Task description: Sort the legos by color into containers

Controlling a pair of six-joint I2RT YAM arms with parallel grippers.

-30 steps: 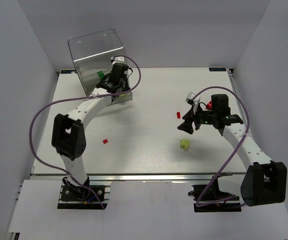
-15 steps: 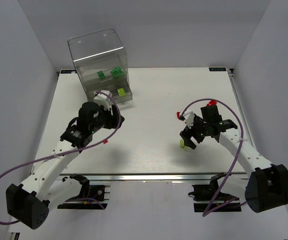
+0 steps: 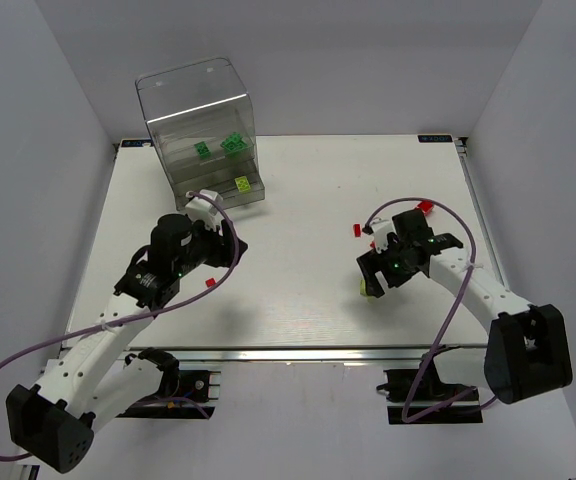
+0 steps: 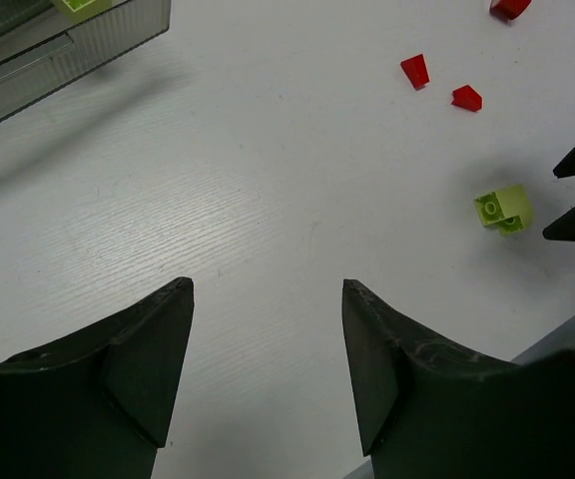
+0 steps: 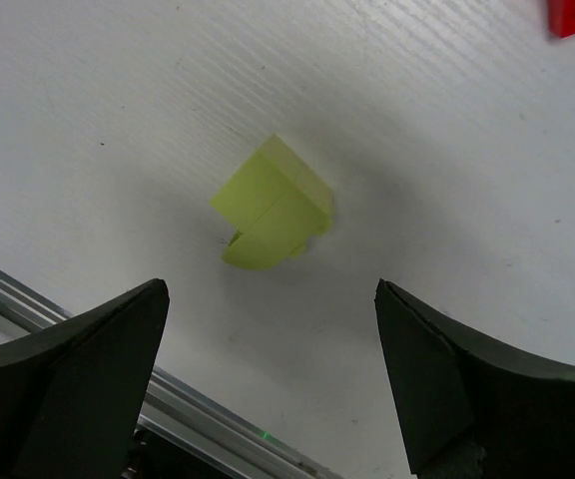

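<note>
Left gripper (image 3: pixel 226 248) is backing off the cabinet (image 3: pixel 193 105) toward 6 o'clock, jaws widening. Right gripper (image 5: pixel 268 289) is dropping over the yellow-green brick (image 5: pixel 273 205), jaws spreading.

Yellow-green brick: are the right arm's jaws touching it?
Apart. The right wrist view shows the yellow-green brick between the open jaws of the right gripper, bare table on both sides.

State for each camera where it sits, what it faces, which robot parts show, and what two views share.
Top external: above and behind the robot, looking down on the table and clear cabinet; left arm and right arm show.
Left wrist: on the left arm, tilted down across the table toward the right arm; open left gripper shows.
Right wrist: on the right arm, looking down at the yellow-green brick; open right gripper shows.
Shared: both wrist views catch that brick.
</note>
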